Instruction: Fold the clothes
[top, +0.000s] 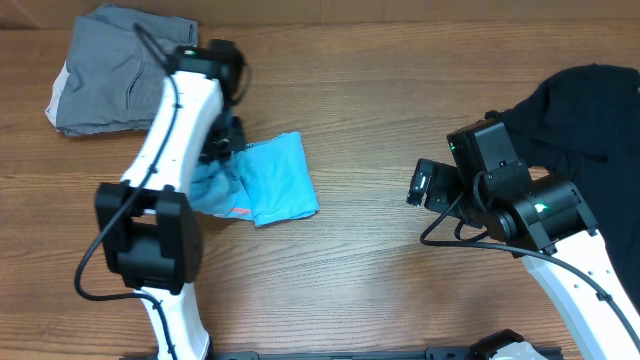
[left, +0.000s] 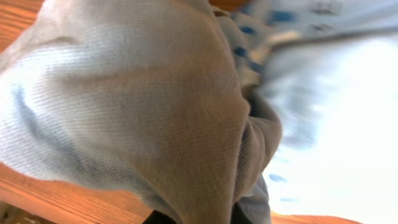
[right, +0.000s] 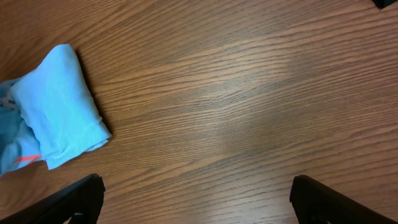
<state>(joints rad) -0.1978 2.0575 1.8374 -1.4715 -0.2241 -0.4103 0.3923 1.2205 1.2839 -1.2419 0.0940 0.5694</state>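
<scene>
The light blue T-shirt (top: 275, 180) lies folded into a small bundle left of the table's middle, with a pink mark at its near edge. My left gripper (top: 222, 145) is raised at the bundle's left end. In the left wrist view the cloth (left: 143, 106) fills the frame and bunches between the dark fingertips (left: 196, 218), which are shut on it. The black T-shirt (top: 585, 105) lies crumpled at the far right. My right gripper (top: 420, 186) is open and empty over bare wood, its fingers wide apart (right: 202, 202). The right wrist view shows the blue shirt (right: 56, 112) at the left.
A grey garment (top: 115, 65) lies folded at the far left corner. The wooden table (top: 400, 270) shows bare between the two arms. The right forearm reaches over the black shirt's near side.
</scene>
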